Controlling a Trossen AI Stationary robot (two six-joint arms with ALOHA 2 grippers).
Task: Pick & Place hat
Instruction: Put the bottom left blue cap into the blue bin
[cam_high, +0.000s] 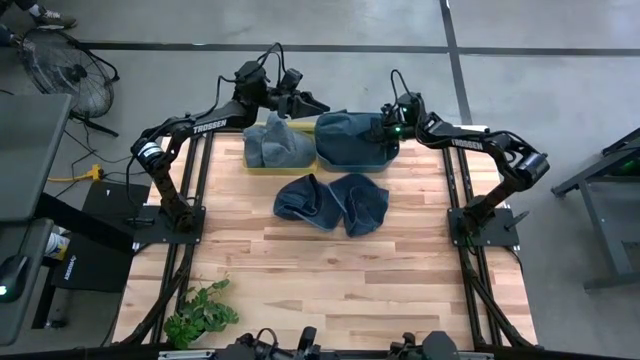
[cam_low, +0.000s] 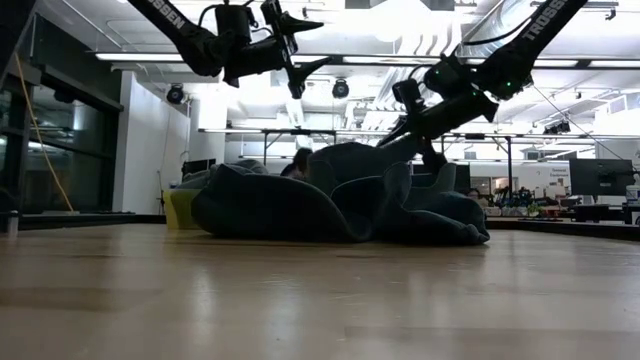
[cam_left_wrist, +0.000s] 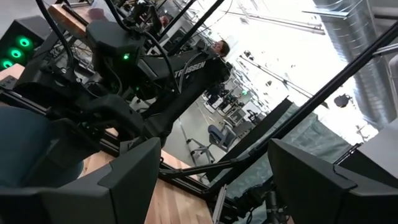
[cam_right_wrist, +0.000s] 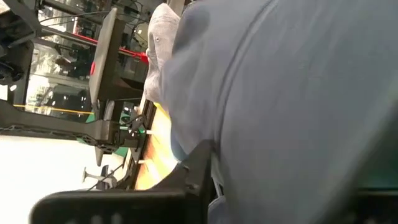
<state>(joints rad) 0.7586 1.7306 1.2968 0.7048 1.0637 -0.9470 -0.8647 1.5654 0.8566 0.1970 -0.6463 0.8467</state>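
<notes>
Soft blue hat (cam_high: 350, 135) in yellow tray (cam_high: 262, 167), crumpled hats (cam_high: 332, 202) on wood

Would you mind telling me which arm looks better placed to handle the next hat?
Likely the right: its hand is already down at the dark blue hat in the blue tray, while the left hand hangs open above.

Surface: a pale wooden plank table (cam_high: 330, 270) carried everything.
Far edge: a shallow yellow tray (cam_high: 262, 168) sat there, holding a grey-blue fabric hat (cam_high: 275, 145), beside a blue tray holding a larger dark blue hat (cam_high: 350, 137).
Middle: two crumpled dark blue fabric hats (cam_high: 330, 202) lay directly on the wood just in front of the trays, touching each other.
Near corner: a small green leafy plant (cam_high: 200, 315) stood at the table's left front edge, possibly just off it.
</notes>
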